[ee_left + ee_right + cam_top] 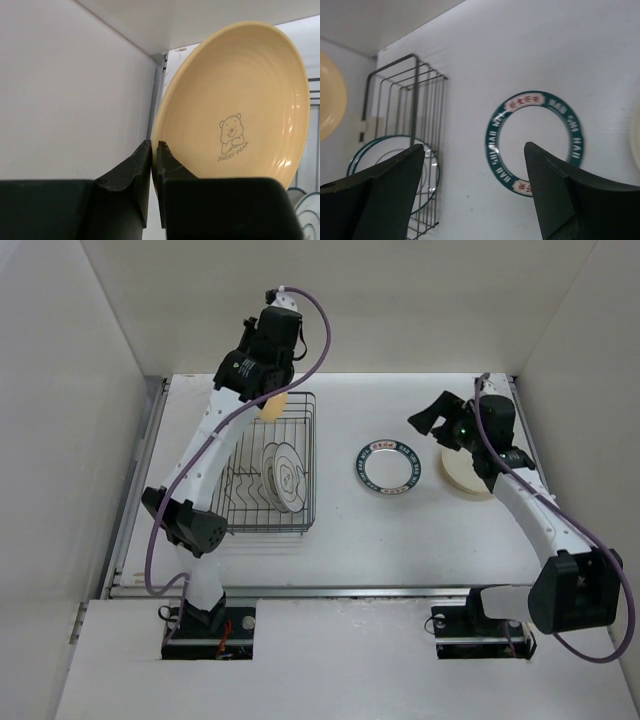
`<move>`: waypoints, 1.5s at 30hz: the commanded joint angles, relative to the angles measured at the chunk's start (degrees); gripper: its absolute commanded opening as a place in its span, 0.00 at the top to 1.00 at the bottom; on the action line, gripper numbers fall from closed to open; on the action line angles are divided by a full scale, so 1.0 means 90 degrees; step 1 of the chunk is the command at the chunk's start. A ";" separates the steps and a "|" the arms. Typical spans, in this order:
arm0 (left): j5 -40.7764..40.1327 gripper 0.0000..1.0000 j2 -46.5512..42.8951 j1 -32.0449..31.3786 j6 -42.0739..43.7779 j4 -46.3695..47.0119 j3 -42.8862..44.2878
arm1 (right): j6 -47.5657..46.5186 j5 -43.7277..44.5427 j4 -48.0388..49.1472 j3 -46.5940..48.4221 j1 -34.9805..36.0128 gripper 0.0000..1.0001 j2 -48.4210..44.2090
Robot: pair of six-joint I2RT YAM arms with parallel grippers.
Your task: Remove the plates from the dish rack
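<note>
The dark wire dish rack stands on the left of the table. My left gripper is above its far end, shut on the rim of a tan-yellow plate with a bear drawing, held upright clear of the rack. Two white dark-rimmed plates stand in the rack. A white plate with a green rim lies flat on the table's middle. A tan plate lies right of it, partly under my right arm. My right gripper is open and empty, above and between those two plates.
White walls enclose the table on the left, back and right. The back wall is close behind the held plate. The right wrist view shows the rack, the green-rimmed plate and the held yellow plate.
</note>
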 commanded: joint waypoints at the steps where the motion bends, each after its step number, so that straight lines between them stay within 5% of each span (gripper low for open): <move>1: 0.0171 1.00 -0.0546 -0.0041 -0.0338 0.0307 0.0479 | -0.0212 -0.1360 0.1125 0.0267 0.0223 0.13 0.0231; 7: 0.3284 1.00 -0.0615 0.0242 -0.1949 -0.1010 0.0394 | 0.0258 -0.2270 0.1859 0.0745 0.0809 0.13 0.0914; 12: 0.5343 1.00 -0.0615 0.0359 -0.2273 -0.1305 0.0012 | 0.0453 -0.2349 0.1918 0.0931 0.1152 0.13 0.1393; 22: 0.6276 1.00 -0.0615 0.0428 -0.2459 -0.1423 -0.0350 | 0.0727 -0.2496 0.2191 0.0873 0.1474 0.21 0.1960; 26: 0.6344 1.00 -0.0615 0.0428 -0.2459 -0.1481 -0.0418 | 0.0863 -0.2573 0.2250 0.0794 0.1474 0.58 0.2184; 27: 0.6344 1.00 -0.0615 0.0428 -0.2459 -0.1481 -0.0418 | 0.0864 -0.2748 0.2327 0.0794 0.1474 0.82 0.2185; 29: 0.6344 1.00 -0.0615 0.0428 -0.2459 -0.1481 -0.0418 | 0.0951 -0.2808 0.2405 0.0794 0.1474 1.00 0.2263; 34: 0.5993 0.95 -0.0615 0.0428 -0.2324 -0.1598 -0.0418 | 0.1273 -0.2526 0.2494 0.0668 0.1474 1.00 0.2098; 39: 0.5662 0.69 -0.0556 0.0428 -0.2206 -0.1735 -0.0418 | 0.1781 -0.2145 0.2611 0.0278 0.1045 1.00 0.1843; 43: 0.5592 0.24 -0.0556 0.0428 -0.2147 -0.1794 -0.0418 | 0.2269 -0.1754 0.2611 -0.0162 0.0596 1.00 0.1434; 44: 0.5467 0.06 -0.0556 0.0428 -0.2147 -0.1794 -0.0418 | 0.2270 -0.1628 0.2486 -0.0250 0.0498 1.00 0.1336; 45: 0.5408 0.00 -0.0498 0.0428 -0.2147 -0.1871 -0.0418 | 0.2338 -0.1240 0.2330 -0.0376 0.0294 1.00 0.1229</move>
